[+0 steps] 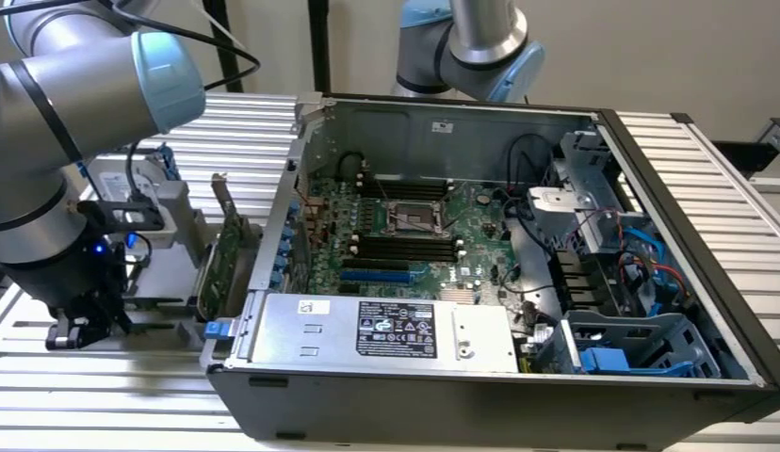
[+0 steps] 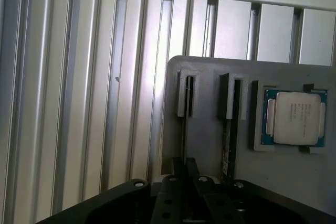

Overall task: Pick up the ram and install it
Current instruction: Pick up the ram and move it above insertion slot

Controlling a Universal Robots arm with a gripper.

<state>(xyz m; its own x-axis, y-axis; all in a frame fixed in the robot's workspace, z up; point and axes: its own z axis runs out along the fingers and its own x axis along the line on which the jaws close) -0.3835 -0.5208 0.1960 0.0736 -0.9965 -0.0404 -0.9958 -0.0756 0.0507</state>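
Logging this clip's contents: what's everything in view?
Slatted aluminium table: one, silver, underneath.
Open metal computer case: one, dark grey, on table.
Green motherboard: one, inside case.
Power supply box: one, silver, case's near side.
Upright expansion card: one, green, exterior view's left of case.
Slotted plastic tray: one, grey, beneath gripper.
Thin ram sticks: seemingly two, dark, edge-on in tray slots.
Square processor chip: one, silver, tray recess.
Robot arms: two, grey-blue; black gripper low over tray.

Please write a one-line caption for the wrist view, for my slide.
Gripper over a grey holder carrying a processor and, edge-on in a slot, the ram, on a ribbed table.
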